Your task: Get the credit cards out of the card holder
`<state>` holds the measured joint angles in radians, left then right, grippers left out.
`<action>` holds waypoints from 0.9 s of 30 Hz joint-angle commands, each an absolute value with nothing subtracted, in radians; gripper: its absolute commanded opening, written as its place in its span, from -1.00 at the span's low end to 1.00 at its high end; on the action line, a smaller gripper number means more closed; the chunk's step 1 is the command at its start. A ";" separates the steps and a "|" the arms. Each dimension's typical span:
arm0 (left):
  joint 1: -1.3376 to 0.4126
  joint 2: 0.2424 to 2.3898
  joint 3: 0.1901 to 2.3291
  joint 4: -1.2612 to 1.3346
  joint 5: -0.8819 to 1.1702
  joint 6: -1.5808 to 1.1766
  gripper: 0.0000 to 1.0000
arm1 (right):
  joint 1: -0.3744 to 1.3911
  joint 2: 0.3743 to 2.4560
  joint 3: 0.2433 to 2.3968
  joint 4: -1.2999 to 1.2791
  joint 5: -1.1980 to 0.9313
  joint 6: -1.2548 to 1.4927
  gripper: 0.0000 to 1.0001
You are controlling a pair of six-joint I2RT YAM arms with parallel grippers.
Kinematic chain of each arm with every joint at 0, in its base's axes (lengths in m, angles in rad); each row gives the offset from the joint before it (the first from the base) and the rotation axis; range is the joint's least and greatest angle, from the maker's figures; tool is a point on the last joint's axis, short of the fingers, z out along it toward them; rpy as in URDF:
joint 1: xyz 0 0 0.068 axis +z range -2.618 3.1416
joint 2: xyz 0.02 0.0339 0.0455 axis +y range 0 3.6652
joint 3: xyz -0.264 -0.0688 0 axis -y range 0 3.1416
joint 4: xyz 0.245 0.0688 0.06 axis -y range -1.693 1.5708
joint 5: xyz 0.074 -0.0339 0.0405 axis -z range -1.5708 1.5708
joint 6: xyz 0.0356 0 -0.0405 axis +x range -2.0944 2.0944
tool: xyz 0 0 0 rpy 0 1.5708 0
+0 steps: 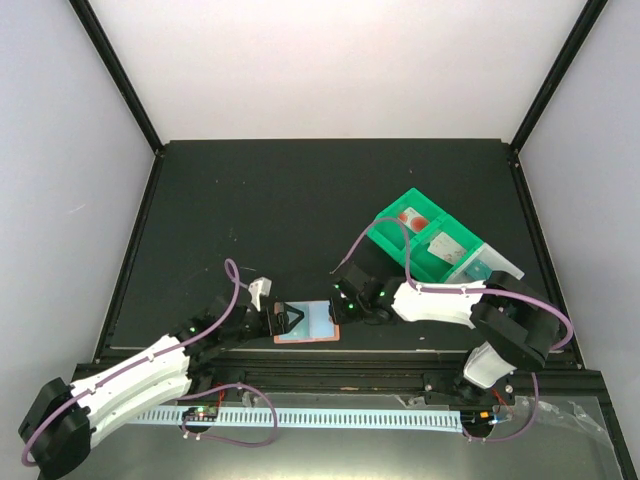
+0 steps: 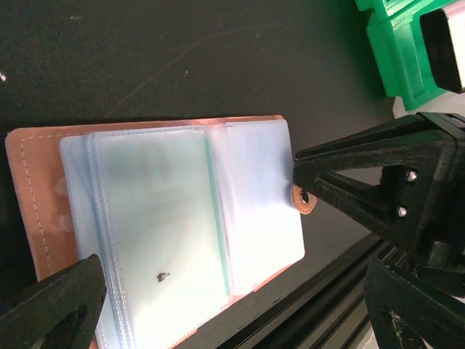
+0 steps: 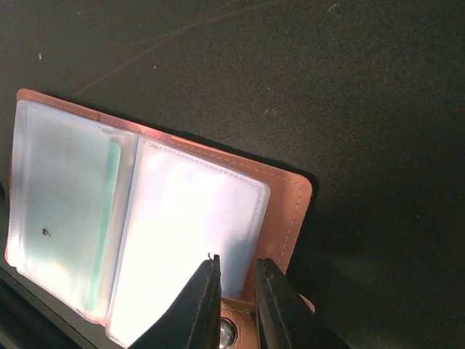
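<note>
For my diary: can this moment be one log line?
card holder open | right gripper shut on its tab | left gripper open | teal card in pocket

Black table [image 1: 250,220], seen from above. The card holder [image 1: 314,323] lies open near the front edge, pale blue pockets up, salmon border visible at the bottom. The left gripper [image 1: 286,320] is at its left side with fingers spread apart. The right gripper [image 1: 340,308] is at its right edge; the jaws are too small to judge. A green bin [image 1: 398,245] stands to the right and further back, w/ a pale grey flat piece [image 1: 451,245] in one compartment.
</note>
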<state>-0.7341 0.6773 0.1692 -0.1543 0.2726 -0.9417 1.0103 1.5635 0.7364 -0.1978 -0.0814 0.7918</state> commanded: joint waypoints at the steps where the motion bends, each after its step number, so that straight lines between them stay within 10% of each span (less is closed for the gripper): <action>1: -0.731 0.693 0.156 -0.079 0.276 -0.928 0.98 | 1.019 1.573 0.717 -0.167 -0.072 0.804 -0.73; 27: -0.732 0.839 0.164 0.110 0.432 -0.957 0.97 | 1.019 1.604 0.698 -0.116 -0.089 0.820 -0.77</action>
